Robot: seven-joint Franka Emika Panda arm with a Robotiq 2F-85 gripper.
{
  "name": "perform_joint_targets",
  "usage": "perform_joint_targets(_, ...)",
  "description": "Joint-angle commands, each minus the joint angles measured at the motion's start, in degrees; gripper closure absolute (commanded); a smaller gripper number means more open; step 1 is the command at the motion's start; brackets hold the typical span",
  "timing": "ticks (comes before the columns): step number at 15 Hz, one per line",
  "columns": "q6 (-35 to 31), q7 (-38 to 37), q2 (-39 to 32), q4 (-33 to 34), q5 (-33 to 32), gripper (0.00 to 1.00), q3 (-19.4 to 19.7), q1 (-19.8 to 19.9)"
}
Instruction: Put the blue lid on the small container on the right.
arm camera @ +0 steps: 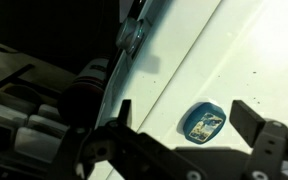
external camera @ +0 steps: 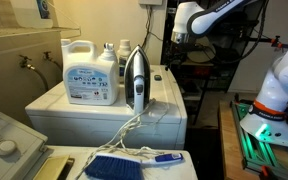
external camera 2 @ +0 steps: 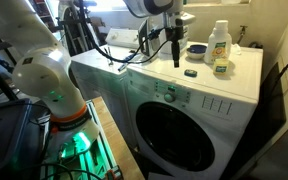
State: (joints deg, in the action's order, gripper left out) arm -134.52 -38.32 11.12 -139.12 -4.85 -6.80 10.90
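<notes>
What we cannot make out

In the wrist view the bottom edge cuts off the tool [arm camera: 182, 108], leaving us only its two fingers [arm camera: 254, 122], and the dark shapes at the left are too blurred to name. In an exterior view the blue lid [external camera 2: 191, 72] and the small container [external camera 2: 222, 68] are too small for us to read any print. In an exterior view the iron [external camera: 136, 80] and detergent jug [external camera: 89, 72] screen the washing machine top [external camera: 166, 108] behind them, and the bottom edge crops the blue brush [external camera: 114, 167].
</notes>
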Motion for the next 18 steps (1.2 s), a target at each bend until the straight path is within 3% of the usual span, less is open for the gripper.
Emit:
perform_joint_targets(1,-0.85,-3.22,-2.18,1.45,-1.22,0.00,2.16,-1.43)
perform_joint_targets(5,-2.48,-3.68,-6.29,4.98,1.04,0.00,3.73,-2.50)
perform_joint_targets(18,-3.85,-11.80,-20.75,15.48,0.16,0.00,8.14,-7.90)
